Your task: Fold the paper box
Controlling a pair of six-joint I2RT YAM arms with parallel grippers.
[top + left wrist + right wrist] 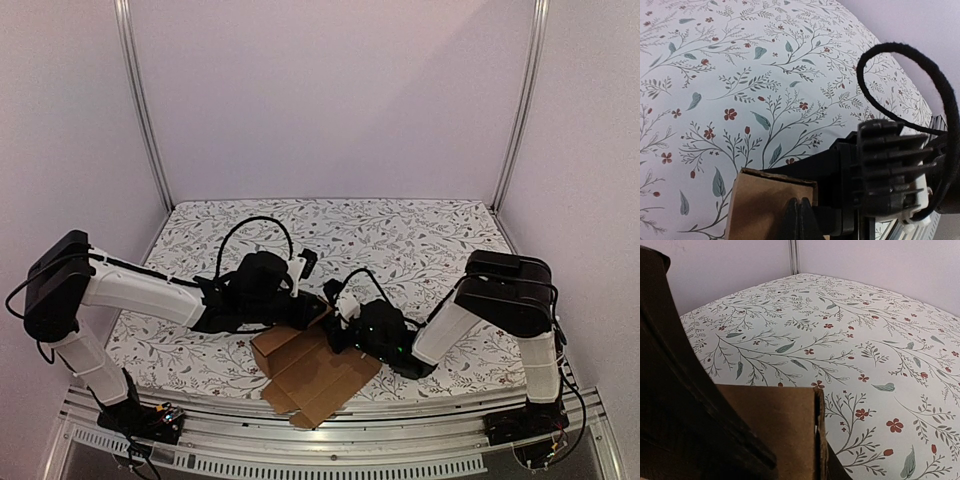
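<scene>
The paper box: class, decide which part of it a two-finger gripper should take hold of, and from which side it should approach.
Probably the top edge of the raised panel of the paper box, approached from above with one finger on each side: it stands as a thin, exposed wall. The flat flaps lie against the table, so they offer little to pinch.
</scene>
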